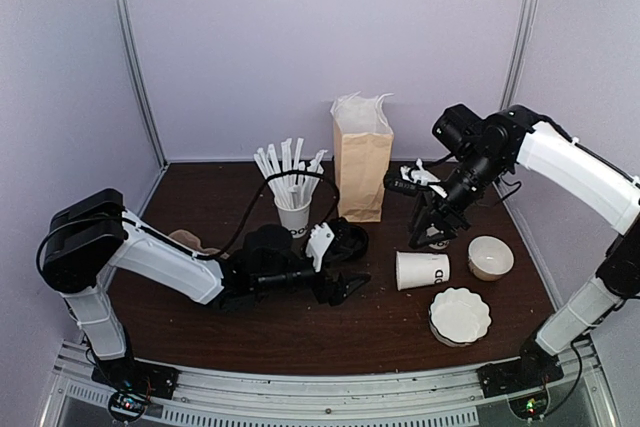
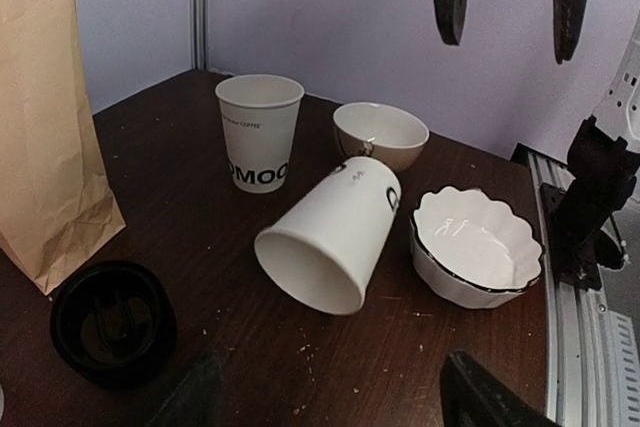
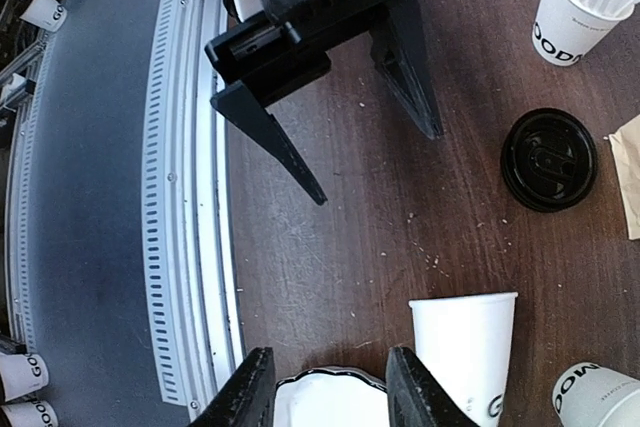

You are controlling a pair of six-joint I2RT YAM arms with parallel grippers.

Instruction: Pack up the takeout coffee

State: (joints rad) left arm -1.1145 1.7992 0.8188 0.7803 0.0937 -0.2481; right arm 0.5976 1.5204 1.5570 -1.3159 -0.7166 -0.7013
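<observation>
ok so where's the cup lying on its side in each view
Top external: the tipped-over cup lies right of centre, on the dark tabletop.
Left wrist: it is mid-frame, with its open mouth towards the camera.
Right wrist: it is at the bottom edge, right of centre.
Shared landmark: the scalloped white dish sits next to the cup in all three views.

This is a robotics lab cell: a dark wooden table (image 1: 300,339) boxed in by plain lilac wall panels (image 1: 320,37) on aluminium posts (image 1: 135,57), with two robot arms (image 1: 160,262) bolted to a slotted metal rail (image 1: 320,393) along its near edge
</observation>
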